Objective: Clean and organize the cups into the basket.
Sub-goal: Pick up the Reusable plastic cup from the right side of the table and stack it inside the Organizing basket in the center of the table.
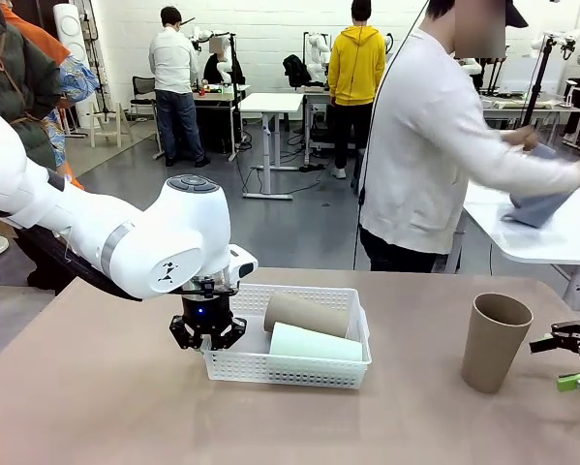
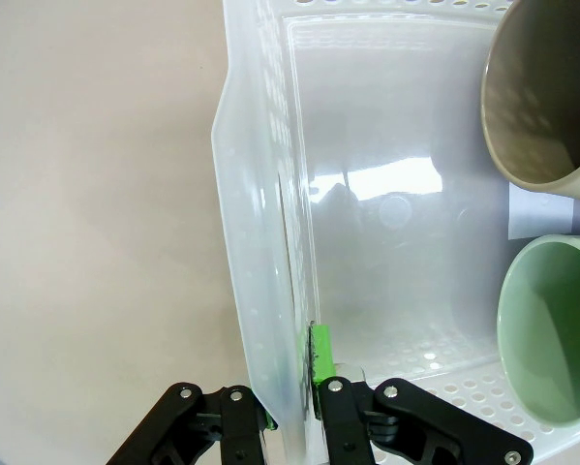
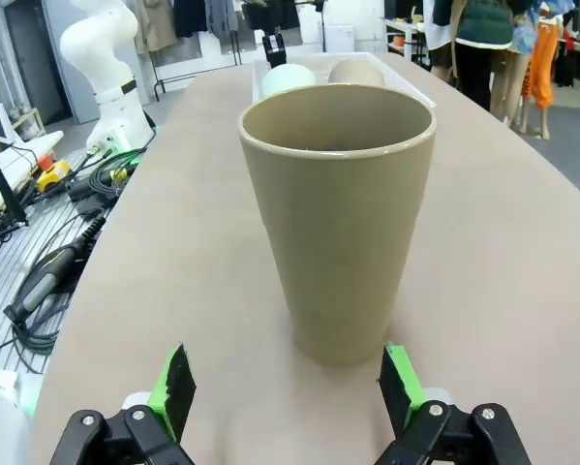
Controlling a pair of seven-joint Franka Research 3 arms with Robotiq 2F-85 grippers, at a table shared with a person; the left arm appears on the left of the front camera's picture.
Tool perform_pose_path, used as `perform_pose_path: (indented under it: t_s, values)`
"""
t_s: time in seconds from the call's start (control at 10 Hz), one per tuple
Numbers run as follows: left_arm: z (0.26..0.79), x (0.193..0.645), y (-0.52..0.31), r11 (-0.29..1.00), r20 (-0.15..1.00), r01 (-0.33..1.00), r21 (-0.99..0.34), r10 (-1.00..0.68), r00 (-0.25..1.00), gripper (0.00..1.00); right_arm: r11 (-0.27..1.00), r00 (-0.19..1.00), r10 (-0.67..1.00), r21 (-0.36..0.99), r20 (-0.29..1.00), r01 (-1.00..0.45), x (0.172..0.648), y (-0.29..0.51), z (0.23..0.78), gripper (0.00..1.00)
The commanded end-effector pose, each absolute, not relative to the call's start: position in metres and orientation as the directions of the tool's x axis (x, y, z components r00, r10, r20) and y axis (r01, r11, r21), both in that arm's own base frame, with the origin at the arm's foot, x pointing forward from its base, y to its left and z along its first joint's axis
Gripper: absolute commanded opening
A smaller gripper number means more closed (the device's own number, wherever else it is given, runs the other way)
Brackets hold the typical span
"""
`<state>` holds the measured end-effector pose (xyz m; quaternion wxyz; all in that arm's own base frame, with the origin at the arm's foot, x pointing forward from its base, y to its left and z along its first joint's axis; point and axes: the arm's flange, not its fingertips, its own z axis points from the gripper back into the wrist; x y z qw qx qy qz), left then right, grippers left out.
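The white mesh basket (image 1: 352, 360) sits mid-table with a brown cup (image 1: 306, 313) and the mint cup (image 1: 314, 344) lying on their sides inside. My left gripper (image 1: 207, 331) is at its left end. In the left wrist view that gripper (image 2: 291, 407) is shut on the basket's wall (image 2: 260, 242), one finger on each side, with the brown cup (image 2: 551, 97) and the mint cup (image 2: 556, 329) mouth-on. Another brown cup (image 1: 496, 341) stands upright at the right. My right gripper (image 1: 572, 360) is open just right of it. In the right wrist view that cup (image 3: 338, 213) stands just beyond the open gripper (image 3: 288, 389).
The far basket (image 3: 420, 92) lies past the upright cup in the right wrist view. A person (image 1: 425, 145) at the far side leans over a white table (image 1: 551, 237) with a grey cloth (image 1: 539, 208). Bare tabletop (image 1: 125, 407) lies in front of the basket.
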<state>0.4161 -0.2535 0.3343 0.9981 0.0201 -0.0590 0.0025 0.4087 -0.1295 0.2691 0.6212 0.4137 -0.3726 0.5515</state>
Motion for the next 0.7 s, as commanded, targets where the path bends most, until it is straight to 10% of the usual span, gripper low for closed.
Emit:
perform_pose_path:
  t_s: [0.0,0.6]
  values:
    - [0.336,0.417,-0.255,0.999,0.123,-0.008,0.039,0.003,0.992,0.0,0.057,0.112,0.395,0.097,0.912,-0.994,0.409,-0.131,0.274,1.0]
    - [0.336,0.417,-0.255,0.999,0.123,-0.008,0.039,0.003,0.992,0.0,0.055,0.128,0.354,0.116,0.927,-0.992,0.42,-0.127,0.259,1.0]
